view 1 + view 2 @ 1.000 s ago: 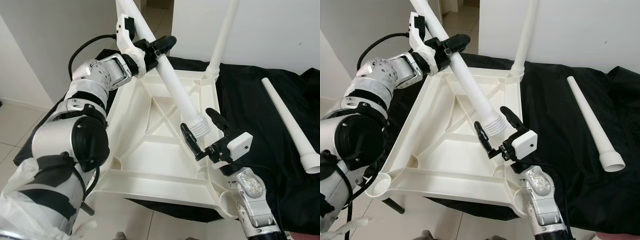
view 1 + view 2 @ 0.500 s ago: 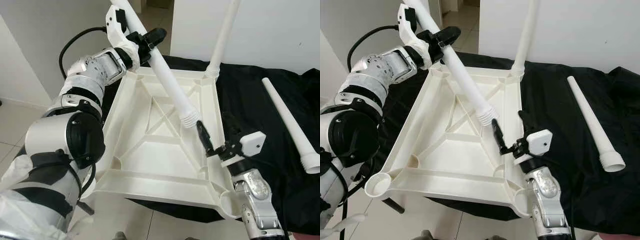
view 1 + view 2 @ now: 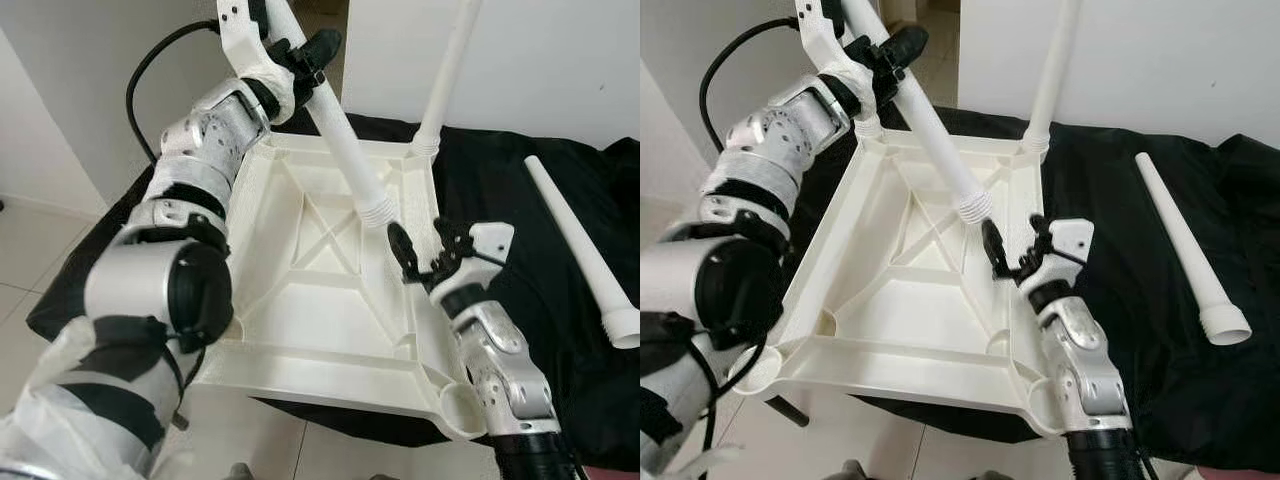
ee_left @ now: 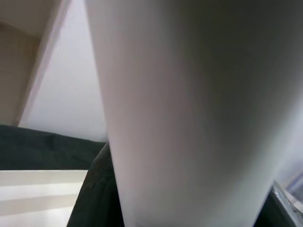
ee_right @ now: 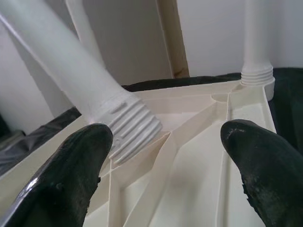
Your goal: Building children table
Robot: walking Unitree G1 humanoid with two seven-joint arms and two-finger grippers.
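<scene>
Two legs (image 3: 446, 75) already stand in the far corner sockets of the upturned tabletop (image 3: 300, 300). Left pincer (image 3: 292, 55) grips a third leg (image 3: 345, 150) slanted above it, threaded end unseated; right pincer (image 3: 420, 250) spread, empty beside that end. Fourth leg (image 3: 583, 250) lies on black cloth (image 3: 520, 200).

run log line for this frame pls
left claw: shut on table leg | leg's threaded end above tabletop, unseated | right claw: open, beside end | two legs fitted | spare leg on cloth
</scene>
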